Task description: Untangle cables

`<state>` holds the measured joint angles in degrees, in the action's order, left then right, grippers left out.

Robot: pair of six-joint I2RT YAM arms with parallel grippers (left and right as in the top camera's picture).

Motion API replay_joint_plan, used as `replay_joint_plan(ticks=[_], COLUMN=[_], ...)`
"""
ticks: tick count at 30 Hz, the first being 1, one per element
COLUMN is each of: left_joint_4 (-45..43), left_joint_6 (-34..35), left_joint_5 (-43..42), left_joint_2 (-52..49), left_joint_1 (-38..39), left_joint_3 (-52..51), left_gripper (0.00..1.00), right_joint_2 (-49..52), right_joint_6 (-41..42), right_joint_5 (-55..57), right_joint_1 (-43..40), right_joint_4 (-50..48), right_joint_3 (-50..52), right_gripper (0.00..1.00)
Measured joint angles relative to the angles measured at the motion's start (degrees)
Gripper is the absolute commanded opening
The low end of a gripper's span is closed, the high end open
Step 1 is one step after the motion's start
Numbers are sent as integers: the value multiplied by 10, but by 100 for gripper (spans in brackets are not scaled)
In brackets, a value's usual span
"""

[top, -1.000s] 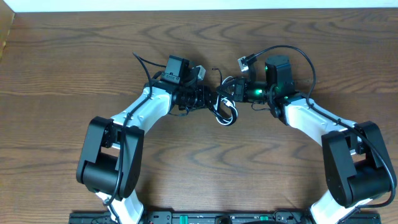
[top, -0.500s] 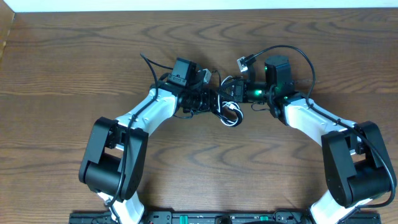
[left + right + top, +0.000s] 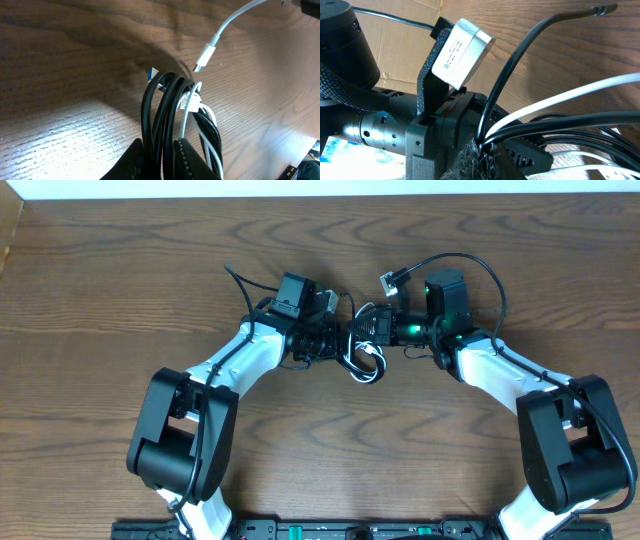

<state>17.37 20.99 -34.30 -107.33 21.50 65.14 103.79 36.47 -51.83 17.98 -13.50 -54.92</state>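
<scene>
The two cables lie as one tangled bundle [image 3: 362,363] at the table's middle, between my two grippers. In the left wrist view the black cable [image 3: 162,105] stands up in several looped strands, and the white cable [image 3: 227,25] runs off to the upper right, its plug [image 3: 204,57] hanging free. My left gripper [image 3: 159,146] [image 3: 343,340] has its jaws pressed onto the black strands. My right gripper [image 3: 366,330] [image 3: 485,145] is shut where black [image 3: 530,55] and white [image 3: 590,87] strands converge, beside a fuzzy strap.
A cardboard box [image 3: 8,230] sits at the table's left edge. The right arm's own thick black wire [image 3: 480,270] loops above its wrist. The left arm's wrist camera [image 3: 462,50] sits close in front of the right wrist. Bare wood table [image 3: 300,450] surrounds the arms.
The left arm has barely moved and its jaws have narrowed onto the black strands. The bundle shifted slightly. The right arm has stayed still.
</scene>
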Motion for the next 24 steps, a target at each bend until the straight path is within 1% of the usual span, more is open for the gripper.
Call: replay_joint_plan(ticks=[2,3,4,5,10,16,24], left_joint_4=[3,5,8,10,9,3,-1], left_joint_6=[0,0,0,3,0,3,60], left_joint_5=[0,0,0,0,0,0,-3], left_joint_2=[-2,-3,-4,-5,-6,-7,-7], left_joint_1=[0,0,0,0,0,0,-11], left_joint_3=[0,0,0,0,0,0,0], left_gripper=[20,19,10,8,8,7,7], right_joint_2=[0,0,0,0,0,0,0], right_joint_6=[-3,-6,-8,-10,-26,-44,-77], right_joint_5=[0,0,0,0,0,23,38], right_joint_1=[0,0,0,0,0,-1,-1], right_joint_4=[0,1,1,2,12,66,128], right_joint_3=[0,0,0,0,0,0,0], right_gripper=[1,1,1,1,1,1,1])
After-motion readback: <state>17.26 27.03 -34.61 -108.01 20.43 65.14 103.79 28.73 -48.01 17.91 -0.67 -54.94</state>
